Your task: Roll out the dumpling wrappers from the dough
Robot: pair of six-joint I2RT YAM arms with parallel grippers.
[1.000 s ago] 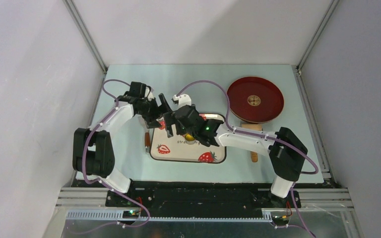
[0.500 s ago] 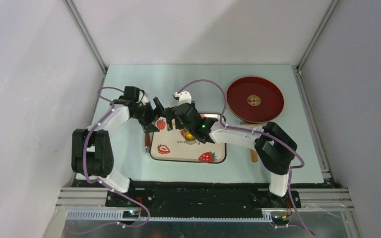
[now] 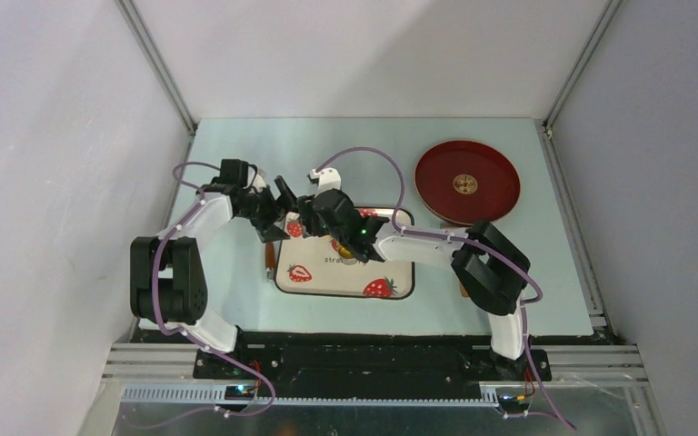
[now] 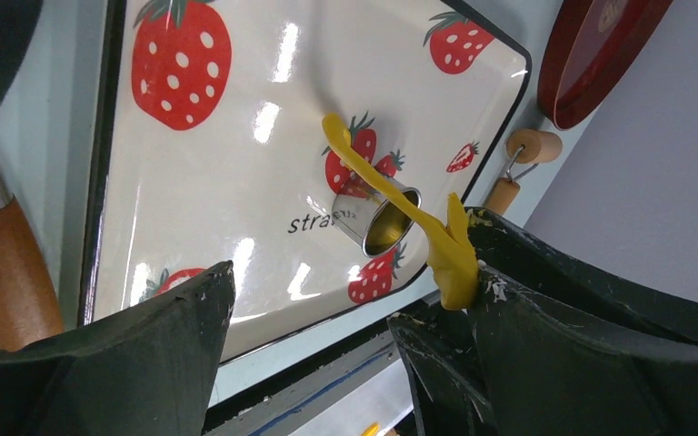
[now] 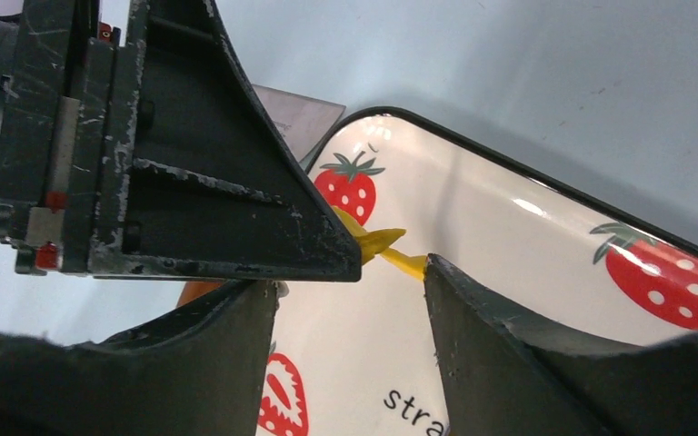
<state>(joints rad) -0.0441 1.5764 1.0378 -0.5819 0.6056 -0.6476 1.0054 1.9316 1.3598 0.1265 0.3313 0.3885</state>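
The yellow dough (image 4: 391, 195) is a thin stretched strip hanging in the air over the strawberry-print tray (image 4: 236, 136). Its lower end is stuck to the tip of one finger of my left gripper (image 4: 350, 272), which is open. In the right wrist view the dough (image 5: 377, 243) runs from that fingertip to the tip of one finger of my right gripper (image 5: 353, 272), whose jaws stand apart with nothing between them. Both grippers (image 3: 282, 213) (image 3: 314, 218) meet over the tray's far left corner. The red plate (image 3: 491, 163) is empty.
A small metal ring cutter (image 4: 377, 222) stands on the tray beneath the strip. A rolling pin (image 4: 518, 168) lies off the tray's right side, partly under the right arm. A brown-handled tool (image 3: 270, 259) lies along the tray's left edge. Walls close in the table.
The right arm has swung left and farther back, meeting the left gripper, and its jaws have narrowed. The left gripper has shifted slightly left and stayed open.
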